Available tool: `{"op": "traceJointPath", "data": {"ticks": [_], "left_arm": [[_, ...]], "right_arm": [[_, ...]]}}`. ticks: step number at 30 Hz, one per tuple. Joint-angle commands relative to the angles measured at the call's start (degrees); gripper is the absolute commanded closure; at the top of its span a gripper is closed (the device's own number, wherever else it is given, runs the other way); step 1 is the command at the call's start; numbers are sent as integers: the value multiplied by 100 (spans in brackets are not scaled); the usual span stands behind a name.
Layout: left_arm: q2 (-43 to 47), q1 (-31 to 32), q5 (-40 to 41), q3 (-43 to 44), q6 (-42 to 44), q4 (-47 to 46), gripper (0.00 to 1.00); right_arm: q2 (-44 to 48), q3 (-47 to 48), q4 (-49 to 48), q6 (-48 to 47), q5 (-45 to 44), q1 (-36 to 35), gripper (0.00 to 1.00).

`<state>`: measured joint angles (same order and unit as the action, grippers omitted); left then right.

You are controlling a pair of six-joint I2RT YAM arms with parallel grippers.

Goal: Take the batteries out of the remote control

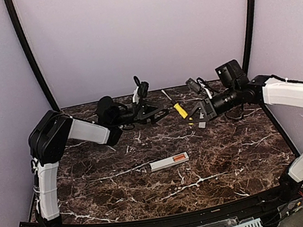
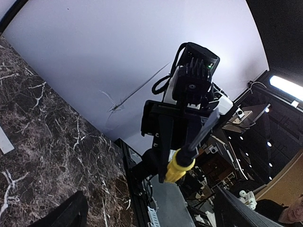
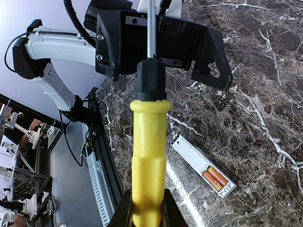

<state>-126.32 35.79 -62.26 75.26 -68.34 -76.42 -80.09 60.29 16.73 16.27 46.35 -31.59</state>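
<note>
The white remote control point(image 1: 163, 163) lies flat near the table's middle, recess up, with two orange batteries point(image 1: 179, 158) side by side in its right end. The right wrist view shows the remote control point(image 3: 194, 158) and batteries point(image 3: 214, 177) below the raised tool. My right gripper point(image 1: 193, 117) point(image 3: 147, 210) is shut on the butt of a yellow-handled screwdriver point(image 1: 180, 110) point(image 3: 147, 151), held above the back of the table. Its metal shaft points at my left gripper point(image 1: 154, 112) point(image 3: 161, 40), which stands open short of the shaft without gripping it. In the left wrist view the screwdriver point(image 2: 180, 165) points toward the camera.
The dark marble table point(image 1: 124, 194) is walled by pale panels at the back and sides. Both arms hover over the far half, wrists close together. A white strip point(image 2: 4, 141) shows at the left edge of the left wrist view.
</note>
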Motion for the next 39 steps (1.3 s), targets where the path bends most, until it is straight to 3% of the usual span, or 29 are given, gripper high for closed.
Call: {"op": "traceJointPath", "data": {"ticks": [1,8,16,22,29,39], "left_arm": [[242,-59,-729,140,-425,-1032,7],[761,-56,-763,-242,243,19,11],[1889,64,349,-719,3540,3876,13],[2143,149,300,-430,4561,5441,17],[2162,174,-164,-270,5141,6291,18],[2072,342,-498,-188,4872,6057,27]], "right_arm": [[60,33,845,-597,-98,22,100],[-51,470,1926,-1305,120,22,100],[-335,649,2158,-1569,529,17,100],[-628,959,2379,-1959,867,-152,100],[-797,1021,2421,-2228,1019,-227,100],[-1141,1225,2571,-2528,1250,-486,100]]}}
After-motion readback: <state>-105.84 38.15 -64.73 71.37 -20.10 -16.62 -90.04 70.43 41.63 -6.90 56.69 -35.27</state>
